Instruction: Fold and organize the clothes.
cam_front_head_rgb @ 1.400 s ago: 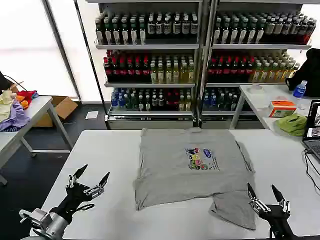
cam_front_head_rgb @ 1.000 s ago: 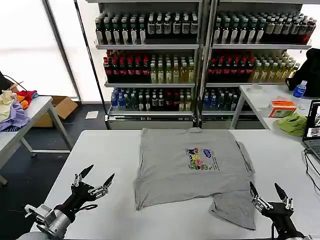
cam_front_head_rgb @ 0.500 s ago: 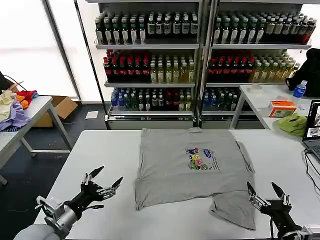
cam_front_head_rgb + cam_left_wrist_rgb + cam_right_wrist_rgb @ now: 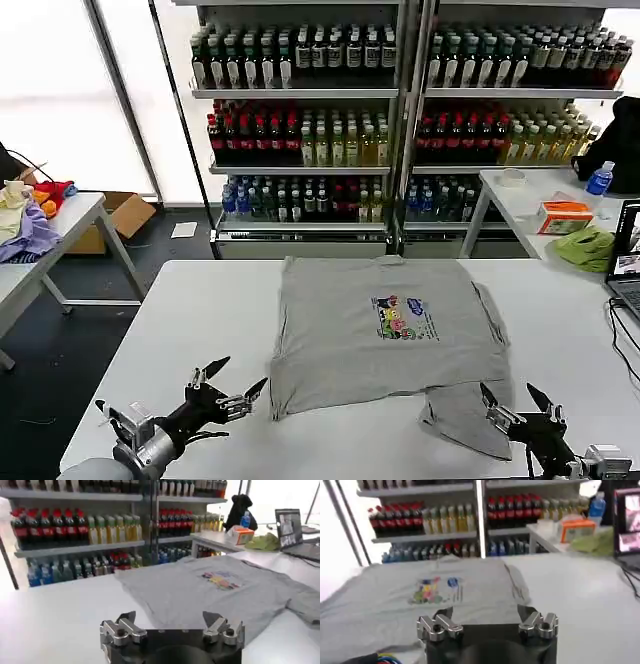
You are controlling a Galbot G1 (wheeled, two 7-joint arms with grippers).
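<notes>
Left black two-finger gripper [image 4: 229, 384]: pointed black tips, silver metal knuckle blocks w/ small screws behind them, grey wrist housing further back. Right black two-finger gripper [image 4: 514, 400]: same build, silver knuckles, grey wrist block.

Bright daylight, blown-out left windows

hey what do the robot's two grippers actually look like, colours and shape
Both match: the left gripper and right gripper each have two slim, pointed black fingers mounted on silver metal knuckle brackets, set on a black body. Thin black cables loop beside the left wrist, whose arm is light grey.
</notes>
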